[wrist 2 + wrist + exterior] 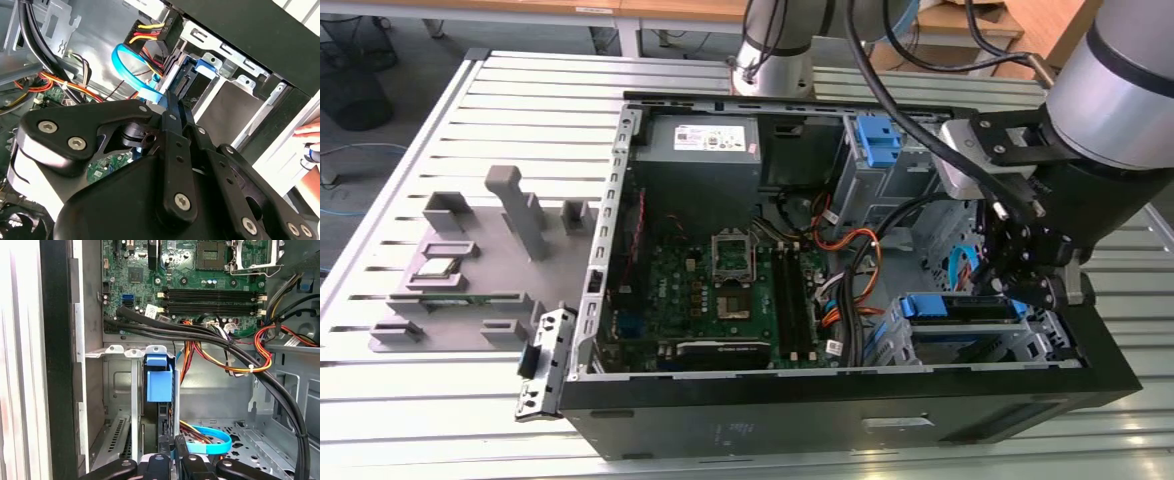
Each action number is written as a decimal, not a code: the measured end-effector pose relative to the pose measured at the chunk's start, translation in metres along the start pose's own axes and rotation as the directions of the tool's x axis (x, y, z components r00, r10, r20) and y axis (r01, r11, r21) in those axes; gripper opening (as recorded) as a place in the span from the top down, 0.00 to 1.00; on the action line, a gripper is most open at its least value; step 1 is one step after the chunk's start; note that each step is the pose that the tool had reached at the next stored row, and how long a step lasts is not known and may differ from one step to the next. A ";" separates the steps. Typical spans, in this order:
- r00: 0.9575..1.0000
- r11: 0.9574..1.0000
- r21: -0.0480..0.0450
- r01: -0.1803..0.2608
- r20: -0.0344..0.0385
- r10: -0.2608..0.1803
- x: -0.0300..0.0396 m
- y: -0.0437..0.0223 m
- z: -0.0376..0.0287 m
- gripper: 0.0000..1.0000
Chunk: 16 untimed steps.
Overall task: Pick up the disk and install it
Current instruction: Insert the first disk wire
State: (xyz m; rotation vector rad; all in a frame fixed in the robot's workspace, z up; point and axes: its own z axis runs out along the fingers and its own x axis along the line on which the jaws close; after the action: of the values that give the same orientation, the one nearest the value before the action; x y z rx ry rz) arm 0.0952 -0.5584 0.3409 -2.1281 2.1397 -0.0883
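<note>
When scanning the exterior view from 9 o'clock: grey plastic fixtures (467, 270) standing on slatted metal table (400, 420), just beside open computer case (761, 420). Inside case, green motherboard (720, 280) at centre, grey power supply (700, 145) at its 12 o'clock, orange and black cables (834, 250) at its 3 o'clock. Bare blue bracket (881, 140) at case's 1 o'clock. Then disk (961, 308) in blue caddy, standing on edge in drive bay at case's 4 o'clock, well apart from bracket. Next, end effector (1045, 298) at 3 o'clock of disk, right at its end, hanging off arm (1121, 90) coming in from 2 o'clock. Per first wrist view: disk (159, 385) edge-on in metal bay slot, end effector (167, 445) at its near edge, blue flat cable (205, 447) just beside. Per second wrist view: end effector (170, 100) up against disk (186, 85). Fingers nearly closed, cannot tell whether pinching disk.
</note>
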 end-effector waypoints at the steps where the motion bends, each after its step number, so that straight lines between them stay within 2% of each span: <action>1: 1.000 1.000 0.003 0.000 0.000 0.000 0.0000 0.0007 0.0003 0.84; 3: 1.000 1.000 0.006 0.000 0.000 0.000 0.0001 0.0019 0.0005 0.84; 10: 1.000 0.999 0.046 0.003 0.002 -0.003 0.0004 0.0106 0.0014 0.84; 16: 1.000 0.999 0.049 0.004 0.000 -0.005 0.0004 0.0127 0.0017 0.84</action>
State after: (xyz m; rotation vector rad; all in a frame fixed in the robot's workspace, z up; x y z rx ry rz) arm 0.0829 -0.5586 0.3376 -2.1061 2.1104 -0.1387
